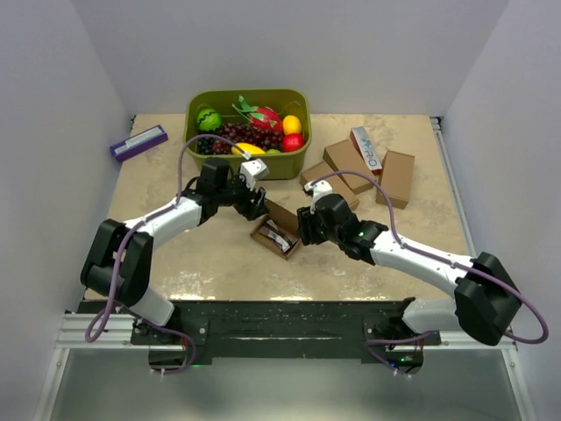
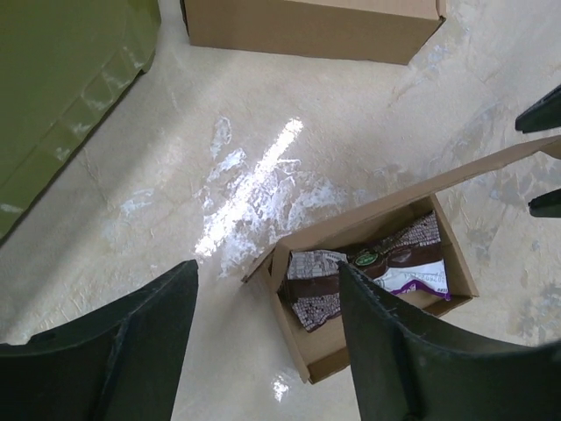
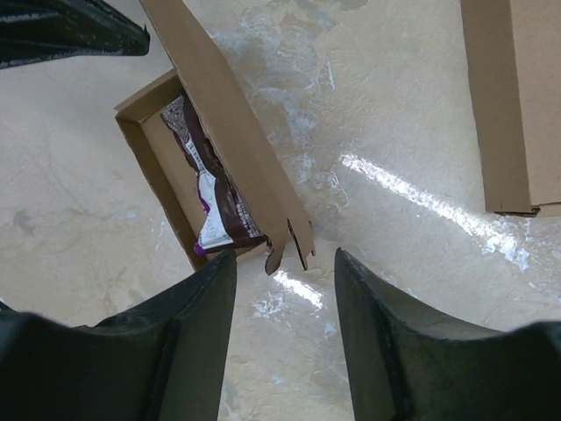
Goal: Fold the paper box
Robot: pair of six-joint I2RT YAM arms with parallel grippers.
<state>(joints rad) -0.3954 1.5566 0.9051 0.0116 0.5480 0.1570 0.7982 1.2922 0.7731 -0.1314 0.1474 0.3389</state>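
The paper box lies open in the middle of the table, its brown lid standing up along the far side. A brown-and-white snack packet lies inside it. My left gripper hovers over the box's left end, open, and that end shows between its fingers. My right gripper is at the other end, open. The lid's tabbed corner hangs between its fingertips without touching them. In the right wrist view the box and packet lie just beyond the left finger.
A green basket of fruit stands at the back. A purple-and-white box lies at back left. Closed brown cartons and a white lettered carton lie at back right; one carton is close to the right gripper.
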